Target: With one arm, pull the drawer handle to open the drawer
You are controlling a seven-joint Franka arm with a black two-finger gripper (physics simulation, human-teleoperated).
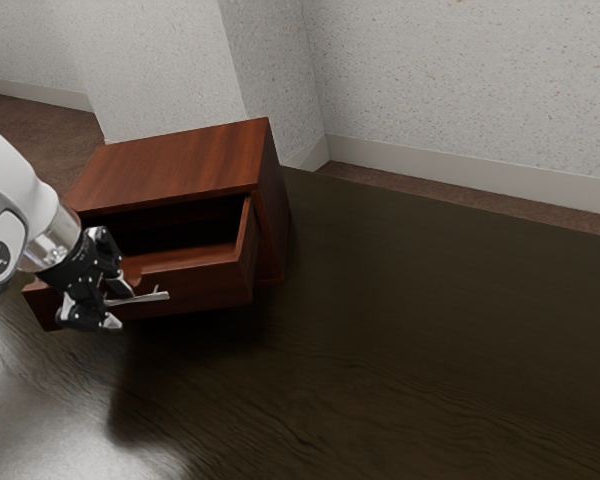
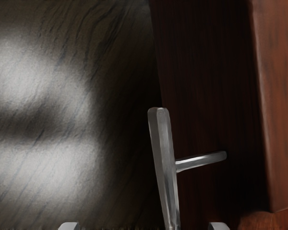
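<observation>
pincer point(image 1: 113, 304) open, jaws straddling but not clamping the handle point(image 2: 162, 167) of the part-open drawer point(image 1: 195, 272); bar looks rigid and slick, best gripped mid-length near its post.

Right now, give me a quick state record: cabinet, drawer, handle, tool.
cabinet: red-brown wood, on dark wood tabletop, near the wall
drawer: partly pulled out, inside in shadow
handle: metal bar on posts, on the drawer front
tool: open, straddling the handle, gap on each side in the wrist view
task: drawer partly open, not fully out
</observation>
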